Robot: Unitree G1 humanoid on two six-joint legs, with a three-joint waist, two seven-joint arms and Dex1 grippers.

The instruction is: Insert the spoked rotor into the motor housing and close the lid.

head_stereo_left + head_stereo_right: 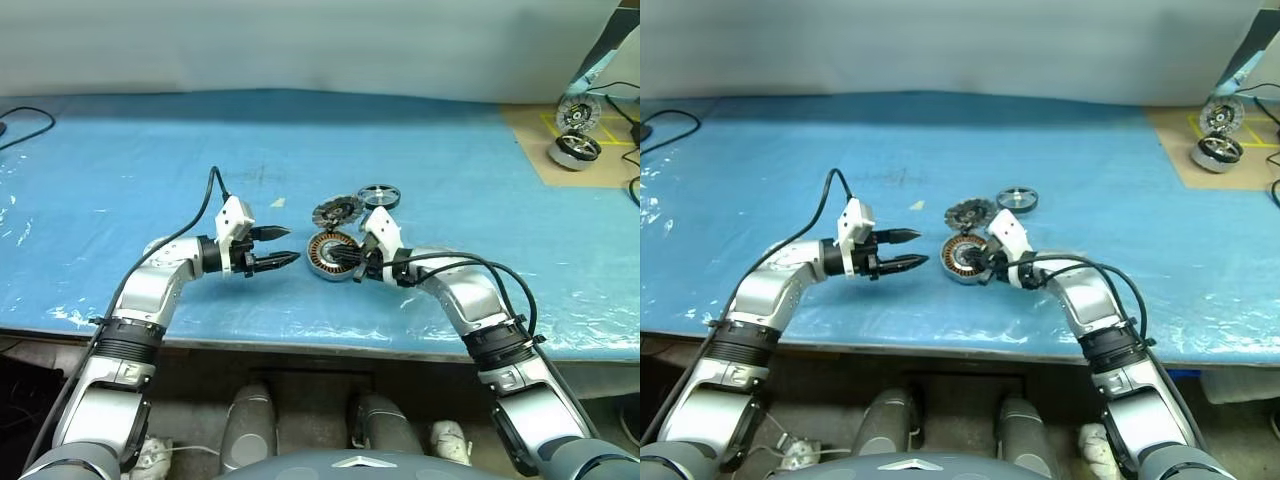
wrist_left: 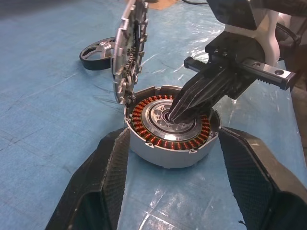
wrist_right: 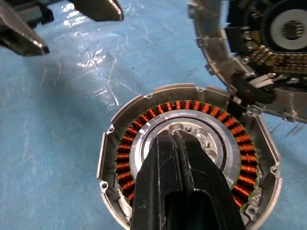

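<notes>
The housing (image 1: 333, 256) is sitting on the surface (image 1: 130, 160), its lid (image 1: 337, 211) standing open behind it. The rotor (image 1: 378, 196) is lying behind and to the right. The right gripper (image 1: 352, 263) is resting its tips in the housing's centre; the left gripper (image 1: 280, 246) is hovering to the left.

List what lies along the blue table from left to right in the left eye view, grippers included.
Left gripper, fingers apart → motor housing with the right gripper, fingers shut, at its centre → spoked rotor → one more motor on the brown mat at the far right.
</notes>
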